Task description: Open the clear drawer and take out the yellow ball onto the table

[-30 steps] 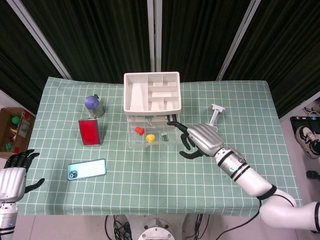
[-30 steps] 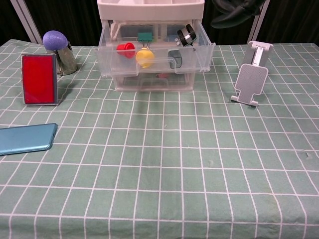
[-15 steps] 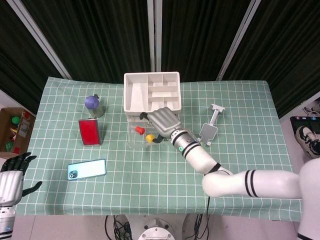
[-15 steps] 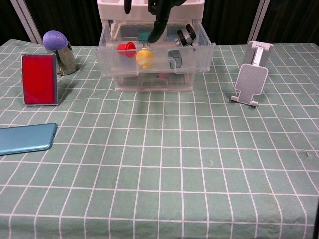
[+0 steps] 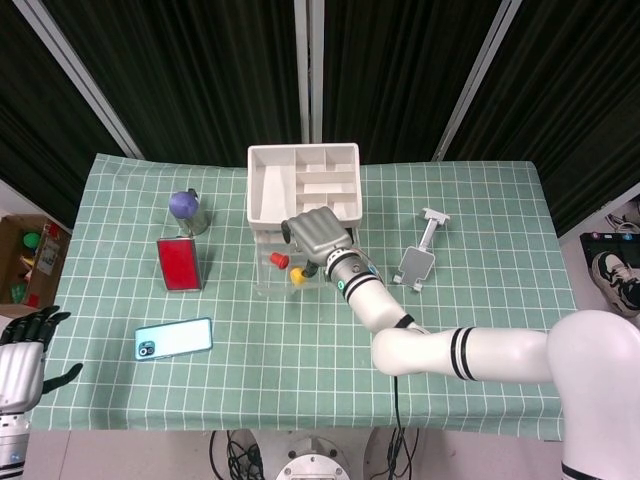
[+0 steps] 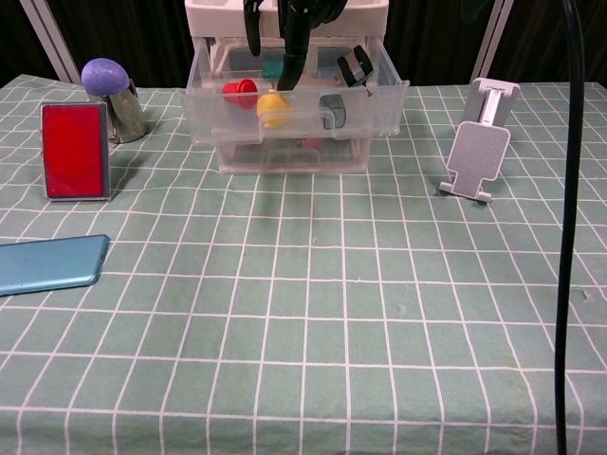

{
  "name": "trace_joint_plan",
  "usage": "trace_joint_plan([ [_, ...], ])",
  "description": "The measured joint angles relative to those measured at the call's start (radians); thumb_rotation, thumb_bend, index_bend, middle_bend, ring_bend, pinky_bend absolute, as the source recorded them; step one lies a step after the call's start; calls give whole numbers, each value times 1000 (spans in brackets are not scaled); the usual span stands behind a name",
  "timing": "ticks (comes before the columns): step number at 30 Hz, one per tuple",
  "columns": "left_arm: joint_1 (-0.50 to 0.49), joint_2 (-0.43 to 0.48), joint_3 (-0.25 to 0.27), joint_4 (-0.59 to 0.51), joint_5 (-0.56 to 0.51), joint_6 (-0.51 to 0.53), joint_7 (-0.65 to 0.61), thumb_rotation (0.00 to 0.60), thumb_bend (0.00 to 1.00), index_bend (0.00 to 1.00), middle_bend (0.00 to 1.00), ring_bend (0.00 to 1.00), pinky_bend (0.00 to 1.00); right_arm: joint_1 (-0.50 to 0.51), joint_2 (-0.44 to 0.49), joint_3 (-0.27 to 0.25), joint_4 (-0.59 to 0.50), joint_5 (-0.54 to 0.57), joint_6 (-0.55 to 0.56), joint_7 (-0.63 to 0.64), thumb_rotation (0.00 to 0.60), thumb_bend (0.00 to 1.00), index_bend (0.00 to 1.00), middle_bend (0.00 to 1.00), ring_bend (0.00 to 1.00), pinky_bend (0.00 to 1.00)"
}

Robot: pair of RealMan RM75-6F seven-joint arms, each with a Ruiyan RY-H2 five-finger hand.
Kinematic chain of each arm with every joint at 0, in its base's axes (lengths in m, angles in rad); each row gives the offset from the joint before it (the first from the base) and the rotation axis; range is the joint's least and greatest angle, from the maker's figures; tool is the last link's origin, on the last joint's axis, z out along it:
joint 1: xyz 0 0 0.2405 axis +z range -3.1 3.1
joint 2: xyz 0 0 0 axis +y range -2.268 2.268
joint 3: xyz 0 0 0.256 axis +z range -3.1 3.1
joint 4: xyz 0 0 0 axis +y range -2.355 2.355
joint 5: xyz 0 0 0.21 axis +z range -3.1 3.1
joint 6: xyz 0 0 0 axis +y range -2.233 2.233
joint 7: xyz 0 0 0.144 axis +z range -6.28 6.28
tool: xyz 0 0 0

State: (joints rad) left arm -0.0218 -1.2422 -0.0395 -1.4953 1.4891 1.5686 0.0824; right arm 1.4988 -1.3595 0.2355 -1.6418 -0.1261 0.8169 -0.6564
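The clear drawer [image 6: 296,121] stands pulled open at the front of a small drawer unit, and the head view shows it too [image 5: 262,285]. The yellow ball [image 6: 272,109] [image 5: 298,275] lies inside it, near the front wall, beside a red cap [image 6: 240,93]. My right hand [image 5: 316,236] [image 6: 290,28] reaches down into the drawer from above with its fingers apart. One fingertip [image 6: 285,78] is at the ball's top right edge; I see no grip on it. My left hand [image 5: 24,348] hangs open beyond the table's near left corner.
A white divided tray [image 5: 303,185] tops the drawer unit. A black clip [image 6: 356,64] and a grey piece [image 6: 334,110] share the drawer. On the left are a purple ball on a metal cup [image 6: 106,78], a red card [image 6: 74,150] and a blue phone [image 6: 47,263]. A grey stand [image 6: 479,152] is at the right.
My right hand swung from the right of the drawer to above it, then dropped its fingers onto the yellow ball, which shifted slightly. The left hand shifted a little.
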Motion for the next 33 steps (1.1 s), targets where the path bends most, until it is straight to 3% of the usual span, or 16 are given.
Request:
trace_joint_plan([
  [13, -8, -2, -7, -1, -2, -10, 2, 600, 0, 247, 189, 183, 200, 54, 18, -31, 38, 113, -129, 17, 600, 0, 335, 927, 951, 999],
  [33, -5, -7, -7, 11, -4, -11, -10, 600, 0, 247, 188, 183, 199, 94, -28, -102, 93, 114, -121, 52, 600, 0, 456, 927, 964, 1000],
])
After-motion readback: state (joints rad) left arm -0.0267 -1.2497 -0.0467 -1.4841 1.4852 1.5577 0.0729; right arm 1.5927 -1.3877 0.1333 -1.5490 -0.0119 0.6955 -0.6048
